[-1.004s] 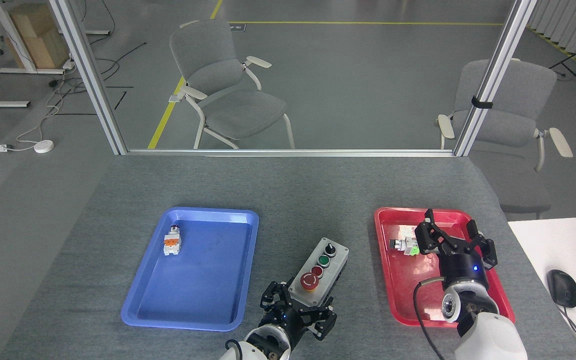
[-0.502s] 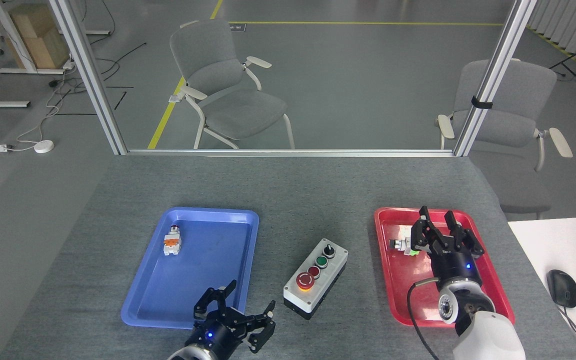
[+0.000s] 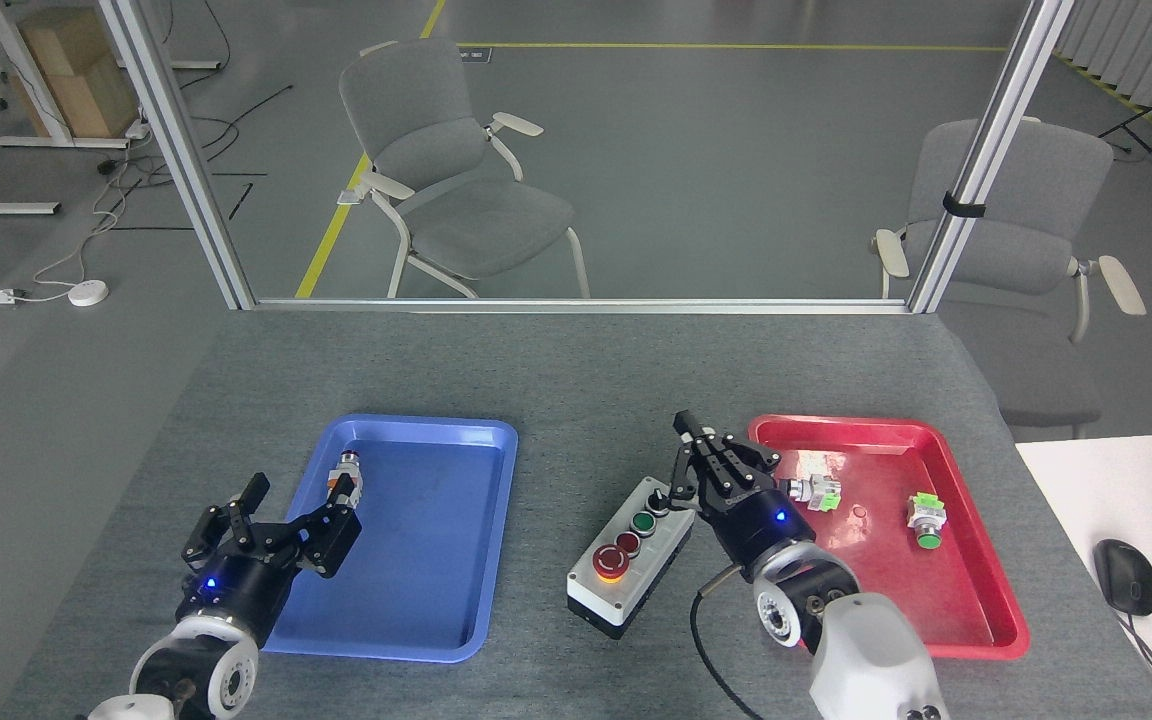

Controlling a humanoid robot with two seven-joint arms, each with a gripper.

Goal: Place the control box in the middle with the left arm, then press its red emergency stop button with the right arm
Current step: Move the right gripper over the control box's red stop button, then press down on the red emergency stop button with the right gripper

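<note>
Two trays flank the control box (image 3: 629, 556); left gripper (image 3: 271, 520) splayed, right gripper (image 3: 711, 455) pinched together.

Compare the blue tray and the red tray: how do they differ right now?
The blue tray holds one small part, an orange-and-white switch near its far left corner; the red tray holds two, one near its left rim and a green-capped one further right. Blue sits left of the control box, red on its right. Both are shallow, rounded rectangles of similar size on the grey table.
</note>
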